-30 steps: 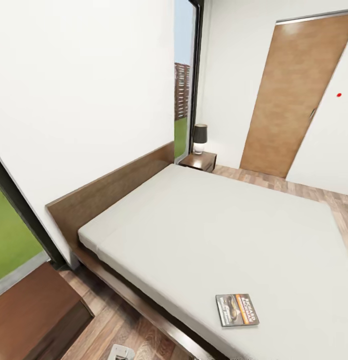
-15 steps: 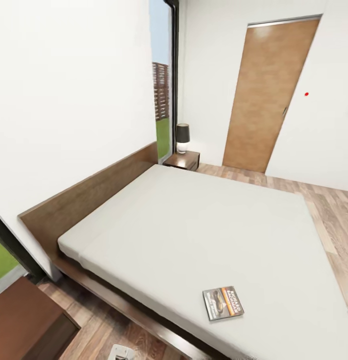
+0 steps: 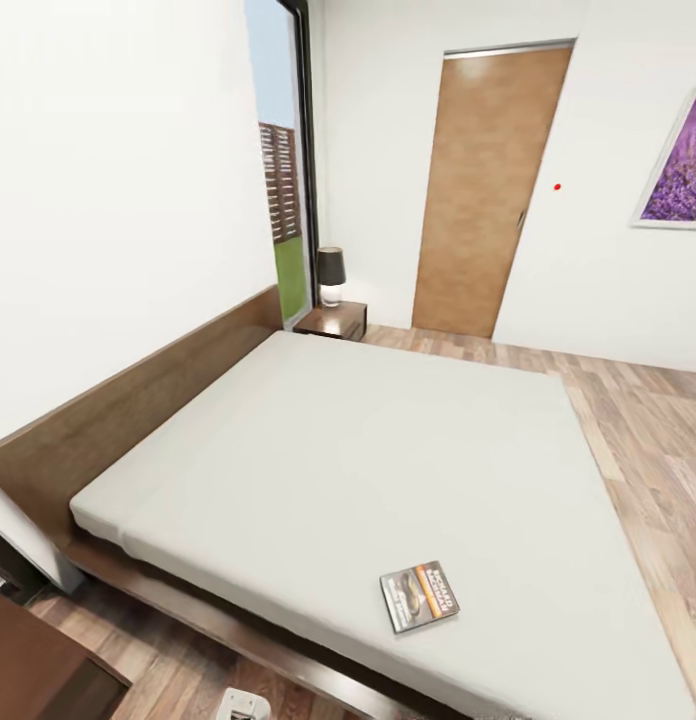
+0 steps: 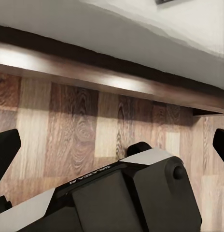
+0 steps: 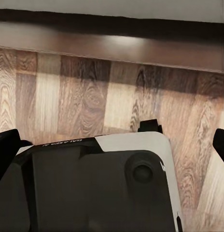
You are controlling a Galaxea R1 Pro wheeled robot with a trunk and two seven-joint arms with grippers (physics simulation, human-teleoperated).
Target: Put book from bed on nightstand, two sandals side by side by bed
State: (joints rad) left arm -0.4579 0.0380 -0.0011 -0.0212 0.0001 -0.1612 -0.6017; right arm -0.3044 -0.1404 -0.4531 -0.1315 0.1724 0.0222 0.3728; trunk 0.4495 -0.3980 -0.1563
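The book [image 3: 419,597] is seen lying flat on the bed [image 3: 368,450], near its front edge. A nightstand [image 3: 333,321] carrying a lamp [image 3: 331,275] is set by the headboard's far end. Open plank floor [image 3: 648,430] is left alongside. The left gripper [image 4: 112,145] and right gripper [image 5: 112,140] appear spread, fingertips wide apart over floor.

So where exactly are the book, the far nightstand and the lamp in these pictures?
book [image 3: 419,596], head view, middle of its cover.
nightstand [image 3: 331,321], head view, its flat top beside the bed's far end.
lamp [image 3: 331,268], head view, its dark shade.
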